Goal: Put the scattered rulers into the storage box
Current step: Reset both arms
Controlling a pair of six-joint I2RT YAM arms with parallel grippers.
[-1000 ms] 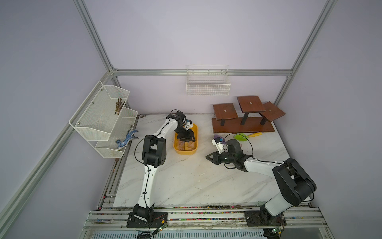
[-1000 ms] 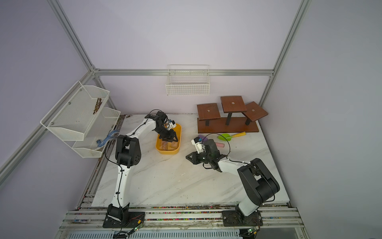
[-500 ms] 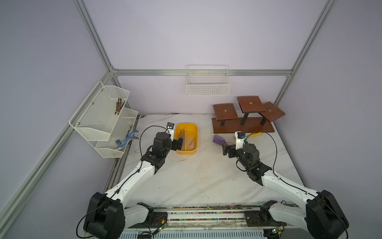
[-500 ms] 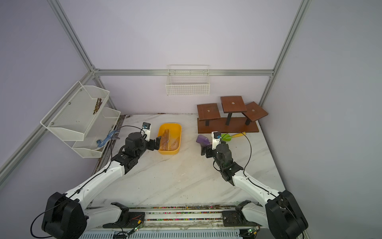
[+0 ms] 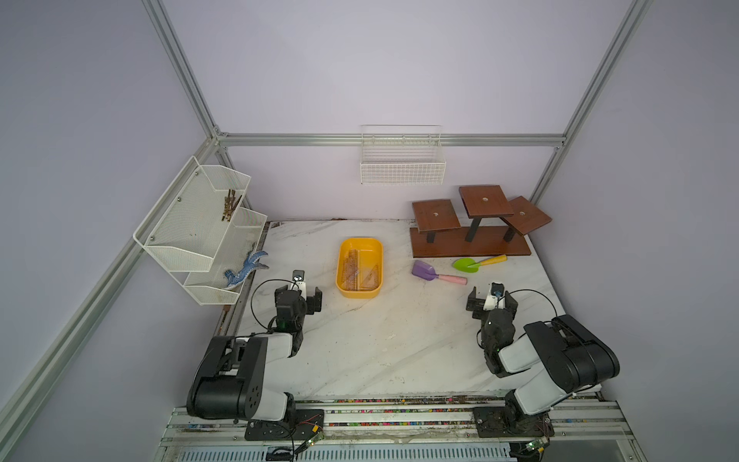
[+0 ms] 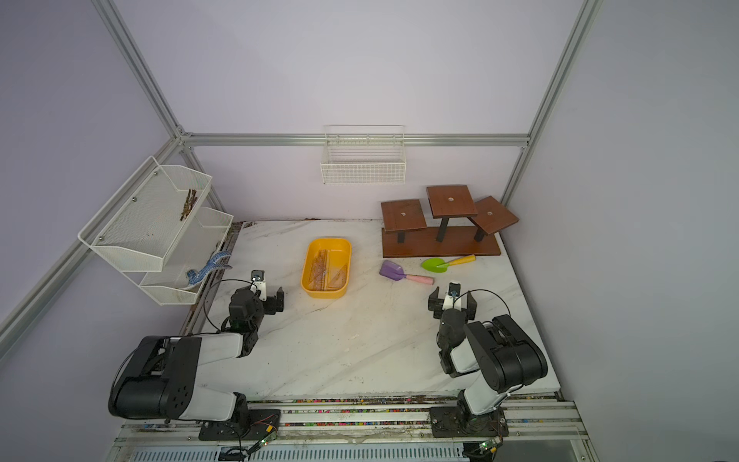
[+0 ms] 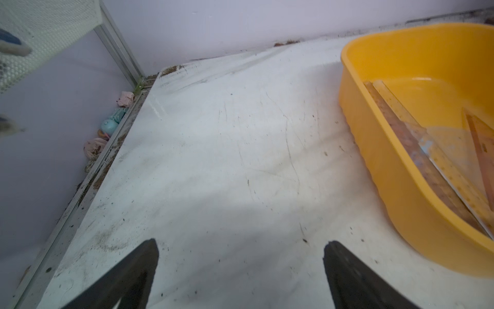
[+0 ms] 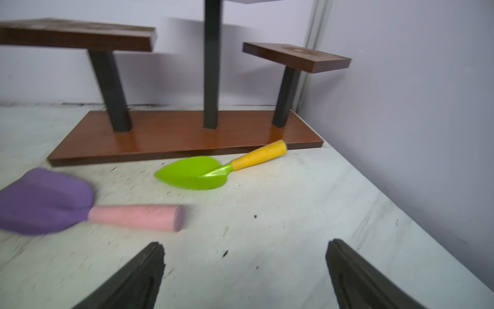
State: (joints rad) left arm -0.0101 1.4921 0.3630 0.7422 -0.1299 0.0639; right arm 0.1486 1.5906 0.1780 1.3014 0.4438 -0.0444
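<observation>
Both your claws are spread wide and hold nothing: the left claw hangs low over bare bench just beside the near left corner of the shallow yellow plastic storage tub, and the right claw sits well apart from the tub on its right. The see-through plastic rulers lie inside the tub, long straight ones along its left wall and triangular set squares overlapping them toward the near end. I cannot count them from here. I see none out on the white marbled bench, so the step in hand looks like a last check, not another pick. Do it slowly, because clear plastic nearly vanishes against pale marble. Scan outward from the tub on every side, and look hardest at the strip behind the tub and the patches the folded arms cover. Leave the purple toy shovel with the pink handle, near the tub's right side, and the green toy shovel with the yellow handle beyond it. Neither belongs in the tub. If you spot a stray piece, come down flat, pinch one thin edge, and keep your left claw from nudging the tub wall.
</observation>
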